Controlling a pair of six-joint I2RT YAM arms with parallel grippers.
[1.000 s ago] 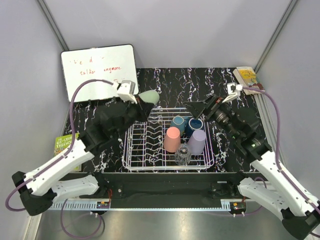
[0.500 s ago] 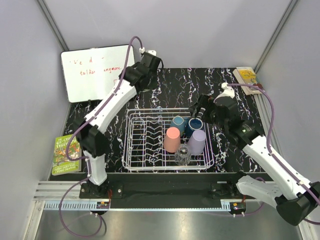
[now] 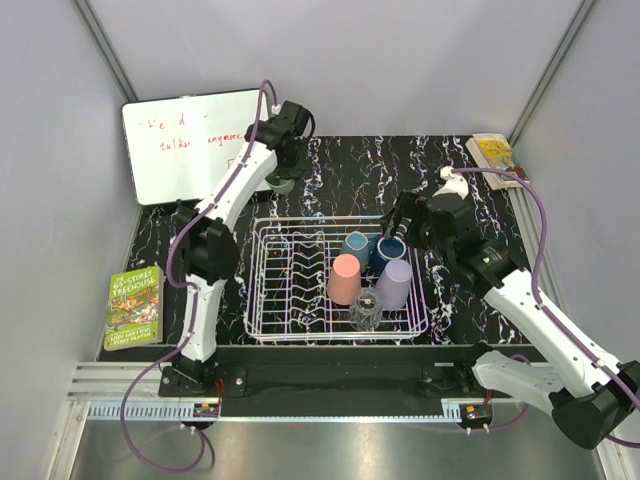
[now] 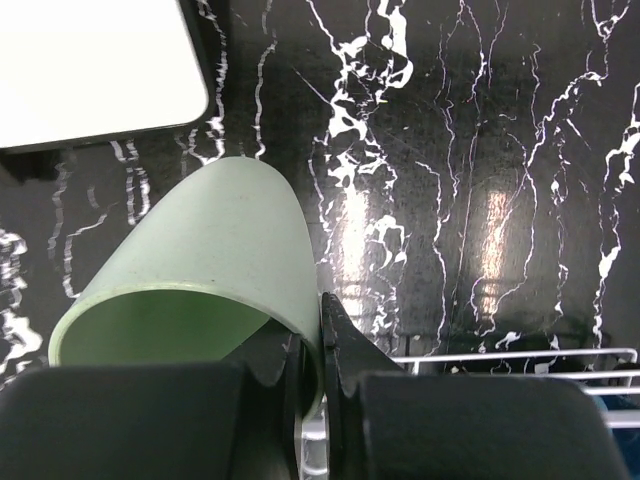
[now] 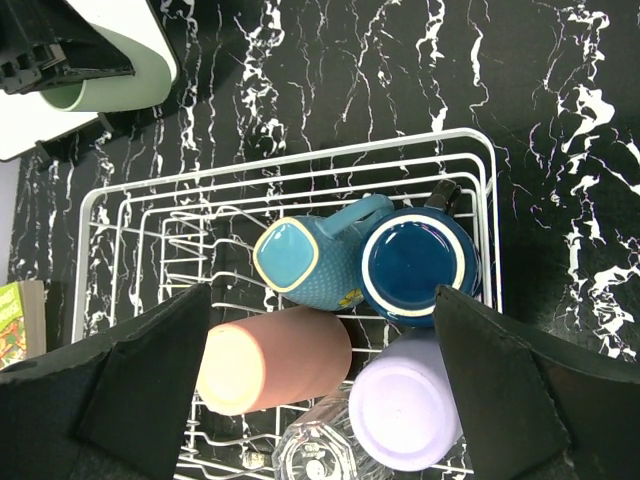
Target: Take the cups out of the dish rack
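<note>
Top view, left fingers [image 3: 281, 173]: your left arm is stretched to the far side of the desk [image 3: 340, 170], and its fingers point down onto the pale green cup [image 3: 282, 185].
Top view, pale green cup: you have it outside the dish rack [image 3: 262, 300], beyond the rack's far left corner and near the whiteboard [image 3: 190, 145].
Top view, right fingers [image 3: 396, 222]: you see them spread above the rack's far right corner.
Top view, rack contents: teal cup [image 3: 355, 246] and dark blue cup [image 3: 386, 248] sit at the back, pink cup [image 3: 344, 279] and lavender cup [image 3: 395, 284] in front, and clear glass [image 3: 365, 310] nearest you.
Top view, surroundings: a green book [image 3: 134, 306] lies at the desk's left edge.
Left wrist, left fingers [image 4: 342, 345]: they pinch the wall of the pale green cup [image 4: 220, 240], one inside the mouth and one outside.
Left wrist, cup: tilted, mouth toward the camera; you cannot tell whether it touches the desk.
Right wrist, right fingers [image 5: 160, 370]: wide apart and holding nothing, they hang over the dish rack [image 5: 300, 160].
Right wrist, cups: teal cup [image 5: 295, 262] and dark blue cup [image 5: 418, 262] touch, both bottom up; pink cup [image 5: 270, 358] is bottom up; lavender cup [image 5: 405, 410] is bottom up, just beside the clear glass [image 5: 320, 450].
</note>
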